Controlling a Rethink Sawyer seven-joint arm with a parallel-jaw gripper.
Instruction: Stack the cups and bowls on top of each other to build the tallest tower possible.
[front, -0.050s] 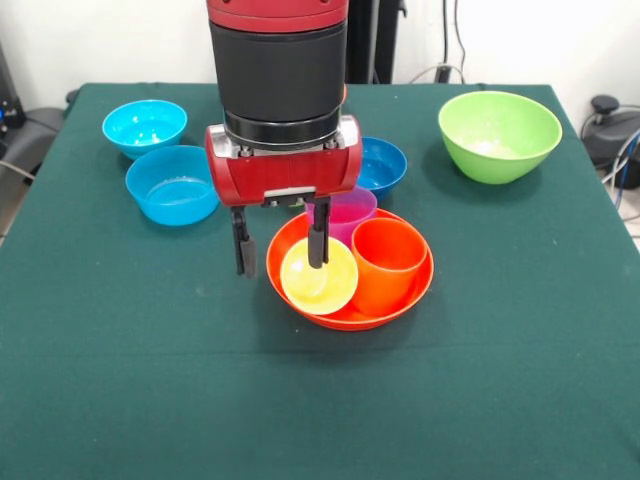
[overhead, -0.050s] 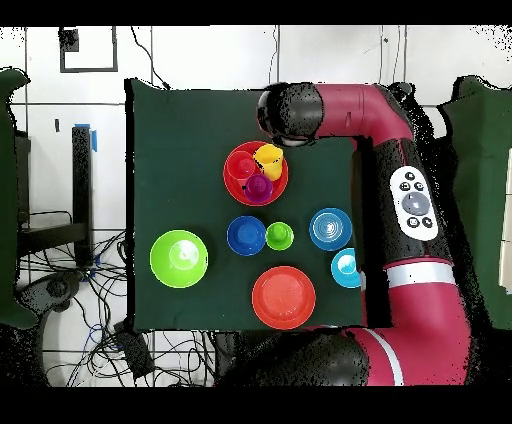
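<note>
**Pincer high and clear of a tipped yellow cup in the orange bowl**

The red-and-black arm's pincer (front, -0.050s: 280, 252) hangs open, high and to the near side of the large glossy orange plastic bowl (front, -0.050s: 400, 305) on the green-covered desk (front, -0.050s: 120, 380). One finger (front, -0.050s: 317, 240) hangs in front of the mouth of the small yellow plastic cup (front, -0.050s: 318, 278), which lies tipped toward the camera; the other finger (front, -0.050s: 244, 250) stands outside the bowl's rim. Judged step: moving open and empty, clear of this cup. Closing on its rim would first call for moving over it and down.

Crowding is the obstacle: an upright orange plastic tumbler (front, -0.050s: 388, 262) touches the yellow cup, and a purple plastic tumbler (front, -0.050s: 348, 212) sits just behind. Elsewhere stand two light blue bowls (front, -0.050s: 172, 184), a small dark blue bowl (front, -0.050s: 380, 165), a large lime green bowl (front, -0.050s: 498, 135), a second orange bowl (overhead, -0.050s: 283, 297) and a green cup (overhead, -0.050s: 279, 236).
</note>
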